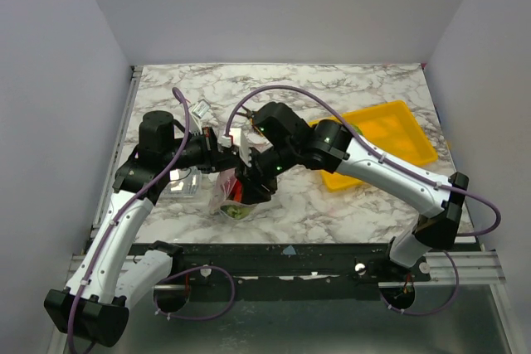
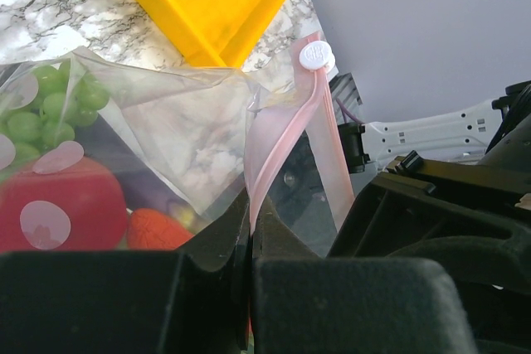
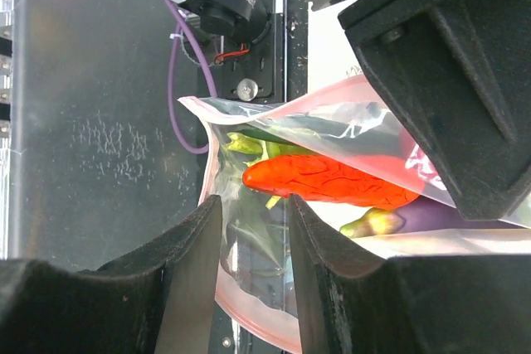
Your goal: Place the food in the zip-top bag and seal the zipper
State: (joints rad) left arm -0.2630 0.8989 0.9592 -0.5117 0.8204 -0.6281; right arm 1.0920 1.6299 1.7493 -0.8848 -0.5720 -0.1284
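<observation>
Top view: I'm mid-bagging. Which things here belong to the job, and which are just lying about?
Job:
- zip-top bag
- zipper, pinched by the left gripper
- food inside: red chili, eggplant, green piece
- right gripper, open astride the bag's edge

Lying about:
- yellow tray, contents too cropped to identify
- clear box beside the bag

You see one zip-top bag (image 1: 233, 201), one red chili (image 3: 328, 180), one purple eggplant (image 3: 440, 215), one yellow tray (image 1: 390, 130) and one table (image 1: 332, 89).
</observation>
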